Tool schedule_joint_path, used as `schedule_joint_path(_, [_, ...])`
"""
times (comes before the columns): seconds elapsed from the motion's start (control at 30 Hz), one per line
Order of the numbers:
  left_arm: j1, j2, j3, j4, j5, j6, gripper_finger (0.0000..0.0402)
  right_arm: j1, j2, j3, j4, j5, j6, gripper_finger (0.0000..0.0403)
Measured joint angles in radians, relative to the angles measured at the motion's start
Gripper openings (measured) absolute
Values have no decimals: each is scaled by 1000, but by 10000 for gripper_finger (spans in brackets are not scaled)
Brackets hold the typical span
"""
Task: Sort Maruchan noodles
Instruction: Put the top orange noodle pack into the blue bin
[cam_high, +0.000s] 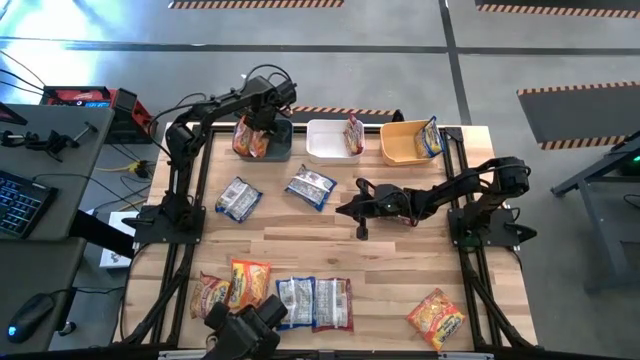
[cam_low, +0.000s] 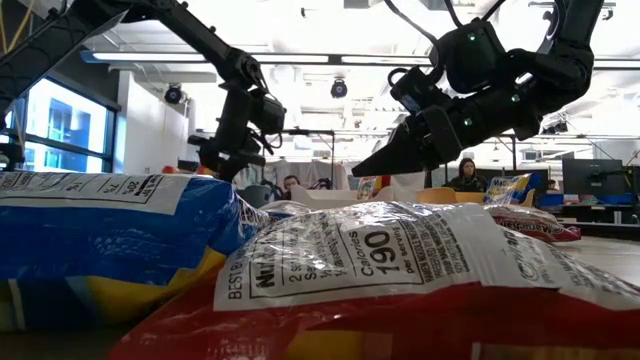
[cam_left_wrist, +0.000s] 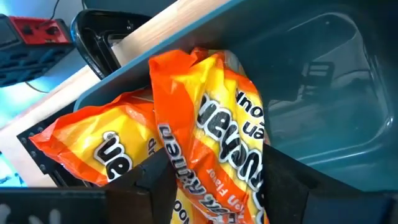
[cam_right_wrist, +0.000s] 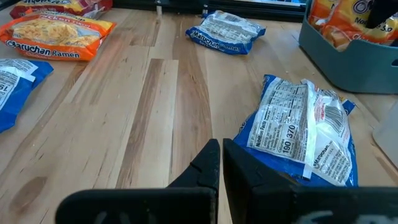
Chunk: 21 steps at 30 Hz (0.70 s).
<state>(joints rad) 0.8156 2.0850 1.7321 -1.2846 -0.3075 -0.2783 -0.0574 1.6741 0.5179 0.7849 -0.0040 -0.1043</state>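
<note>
My left fingers (cam_high: 262, 128) hang over the dark-blue bin (cam_high: 281, 150) at eleven o'clock on the desk (cam_high: 330, 240), parted around an orange-red packet (cam_left_wrist: 211, 155) that stands among others inside the bin. My right fingers (cam_high: 345, 209) are pinched together near the centre, just beside a blue packet (cam_high: 311, 186). More packets (cam_high: 300, 300) lie along the six o'clock edge.

Above me one camera looks straight down on the whole bench (cam_high: 330, 240), another sits at bench height pressed against the near packets, my left wrist camera peers closely into the dark-blue bin (cam_left_wrist: 323, 81), and my right wrist camera looks across the bench toward that same bin.
</note>
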Motion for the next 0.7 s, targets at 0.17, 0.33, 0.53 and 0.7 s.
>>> schedule_joint_path(0.17, [-1,0,0,-7,-20,1,205,0,0,0,-3,0,0,0])
schedule_joint_path(0.33, [-1,0,0,-31,-54,2,213,0,0,0,-3,0,0,0])
schedule_joint_path(0.53, [-5,0,0,-56,-98,2,214,0,0,0,-3,0,0,0])
schedule_joint_path(0.7, [-18,-6,4,-61,-132,22,214,0,0,0,-3,0,0,0])
